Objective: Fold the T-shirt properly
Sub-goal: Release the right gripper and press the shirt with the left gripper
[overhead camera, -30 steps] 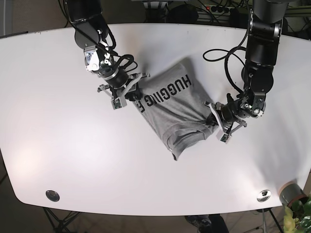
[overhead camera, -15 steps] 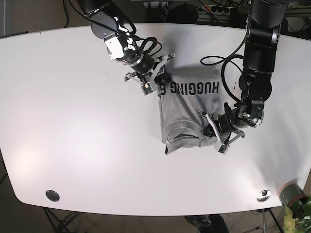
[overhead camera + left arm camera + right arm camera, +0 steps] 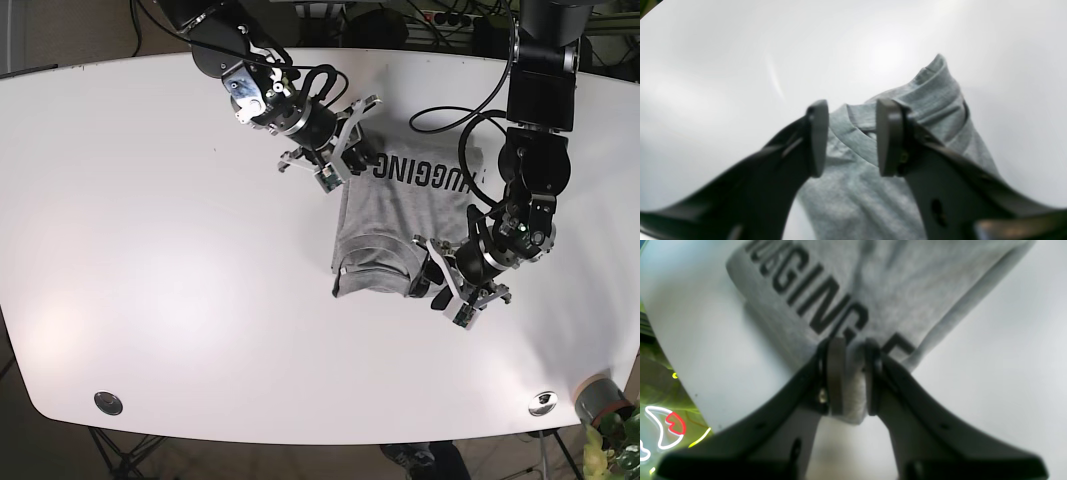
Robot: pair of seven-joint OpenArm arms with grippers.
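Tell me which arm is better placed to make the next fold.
Right, probably. The right pincer is shut on the lettered corner of the T-shirt and could carry it over. The left pincer is open over the collar end, gripping nothing.

T-shirt (image 3: 400,225): heather grey, black block lettering | table (image 3: 150,250): white | pincer (image 3: 850,373): black

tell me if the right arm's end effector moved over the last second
Yes. The right end effector, shut on the T-shirt, has moved rightward and up-frame along the table's far edge.
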